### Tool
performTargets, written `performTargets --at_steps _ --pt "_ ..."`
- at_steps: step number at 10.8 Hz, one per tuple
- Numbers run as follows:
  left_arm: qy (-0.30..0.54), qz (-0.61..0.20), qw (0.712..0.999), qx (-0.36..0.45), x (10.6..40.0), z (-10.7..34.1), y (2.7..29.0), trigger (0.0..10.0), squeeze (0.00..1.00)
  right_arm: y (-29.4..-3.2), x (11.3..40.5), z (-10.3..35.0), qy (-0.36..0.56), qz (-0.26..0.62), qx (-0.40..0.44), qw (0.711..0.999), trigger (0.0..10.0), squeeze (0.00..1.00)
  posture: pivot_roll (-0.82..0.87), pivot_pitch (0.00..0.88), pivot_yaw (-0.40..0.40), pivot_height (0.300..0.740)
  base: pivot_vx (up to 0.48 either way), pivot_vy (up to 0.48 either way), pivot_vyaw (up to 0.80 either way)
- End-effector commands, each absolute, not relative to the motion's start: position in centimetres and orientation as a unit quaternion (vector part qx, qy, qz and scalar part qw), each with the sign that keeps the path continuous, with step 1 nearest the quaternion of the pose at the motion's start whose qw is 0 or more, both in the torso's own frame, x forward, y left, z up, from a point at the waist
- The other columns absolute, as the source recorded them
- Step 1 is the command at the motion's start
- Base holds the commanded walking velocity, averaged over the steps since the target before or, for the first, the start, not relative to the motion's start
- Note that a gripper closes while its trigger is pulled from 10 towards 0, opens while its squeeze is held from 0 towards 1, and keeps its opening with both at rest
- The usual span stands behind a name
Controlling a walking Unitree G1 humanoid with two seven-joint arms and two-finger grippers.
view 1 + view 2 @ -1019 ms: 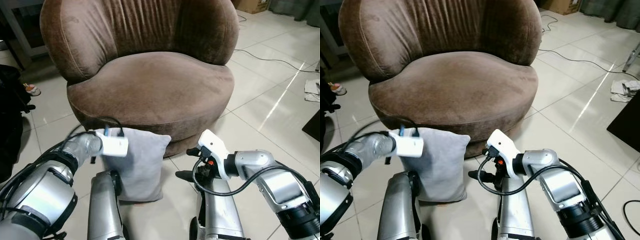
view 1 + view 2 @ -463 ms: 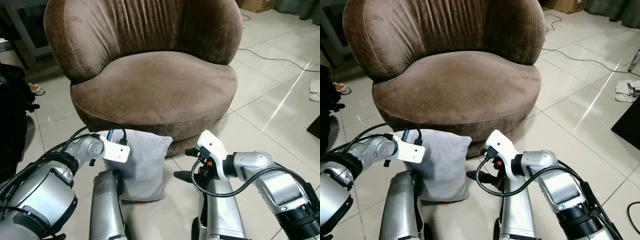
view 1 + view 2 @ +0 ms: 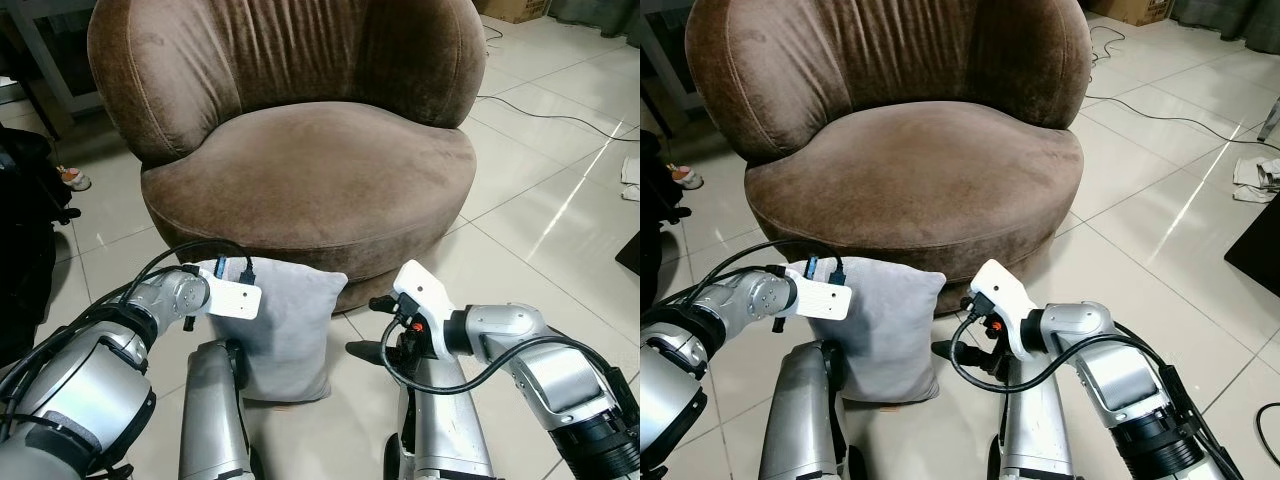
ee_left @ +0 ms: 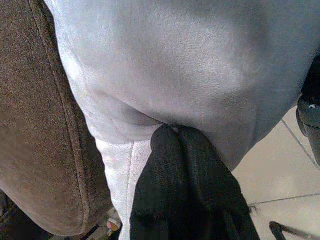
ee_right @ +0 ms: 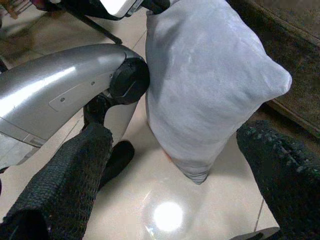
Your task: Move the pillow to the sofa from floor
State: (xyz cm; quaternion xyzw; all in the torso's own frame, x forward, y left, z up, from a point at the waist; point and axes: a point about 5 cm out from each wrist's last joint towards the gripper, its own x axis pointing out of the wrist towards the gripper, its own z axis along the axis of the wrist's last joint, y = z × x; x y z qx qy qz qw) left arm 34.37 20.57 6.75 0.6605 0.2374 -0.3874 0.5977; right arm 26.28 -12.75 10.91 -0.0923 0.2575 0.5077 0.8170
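Left gripper pinching the top edge of the grey pillow, fingers pressed together on the fabric. Pillow stands upright on the tiled floor, leaning against the brown sofa base. Right gripper just beside it — fingers spread wide, not touching.

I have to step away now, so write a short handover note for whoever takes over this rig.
Left gripper: shut on the grey pillow, pinching its upper edge.
Right gripper: open, beside the pillow, not touching it.
Pillow: upright on the tiled floor, leaning against the base of the brown sofa.
Done: left grasp made.
Left: lift the pillow and set it on the sofa seat.
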Motion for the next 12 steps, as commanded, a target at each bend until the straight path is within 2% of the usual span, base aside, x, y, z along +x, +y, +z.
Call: performTargets --at_steps 1,3,12 --pt "0.242 -0.39 0.599 0.656 34.42 6.85 20.55 10.0 0.0 -12.5 26.35 11.12 0.247 0.508 -0.099 0.819 10.0 0.0 -0.16 0.032 0.059 0.411 0.0 0.0 0.0" --pt "0.242 -0.39 0.6 0.655 34.41 6.8 20.51 10.0 0.0 -12.49 26.72 11.2 0.248 0.499 -0.081 0.826 10.0 0.0 -0.16 0.032 0.059 0.415 0.0 0.0 0.0" --pt "0.245 -0.393 0.596 0.656 34.39 6.73 20.39 10.0 0.0 -12.42 26.62 10.8 0.252 0.501 -0.093 0.823 10.0 0.0 -0.16 0.037 0.059 0.56 0.0 0.0 0.0"
